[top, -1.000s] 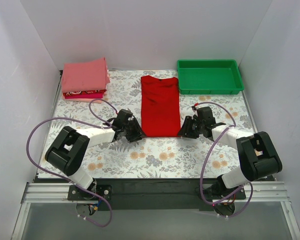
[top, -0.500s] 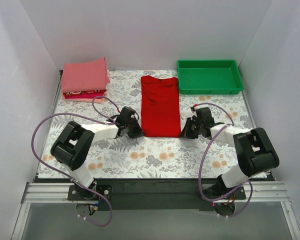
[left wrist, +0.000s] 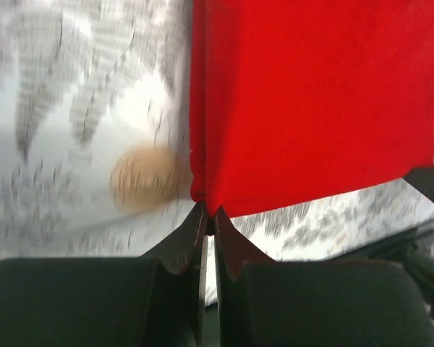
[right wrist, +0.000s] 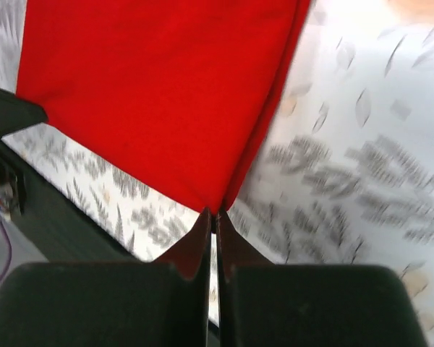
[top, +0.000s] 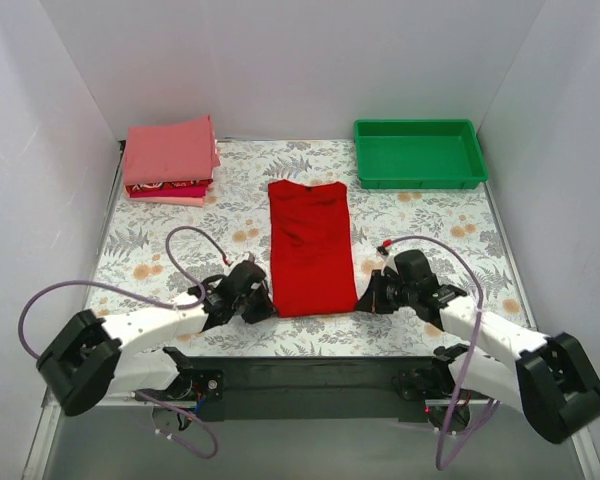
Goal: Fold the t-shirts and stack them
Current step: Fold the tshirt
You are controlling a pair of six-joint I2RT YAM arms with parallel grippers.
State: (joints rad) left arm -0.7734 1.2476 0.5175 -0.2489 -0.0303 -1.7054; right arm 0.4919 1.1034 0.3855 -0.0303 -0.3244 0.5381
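Your left gripper and right gripper thinly pinch the near corners of the red t-shirt; pull unevenly and one may slip.

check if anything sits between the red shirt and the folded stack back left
Nothing visible: only patterned tabletop lies between the red t-shirt and the folded stack. The green tray sits off right.

The shirt is lying lengthwise mid-table, reaching toward the near edge. The stack is sitting in the far left corner, and the tray in the far right. The left gripper is sitting at the shirt's near left corner, and the right gripper at its near right.
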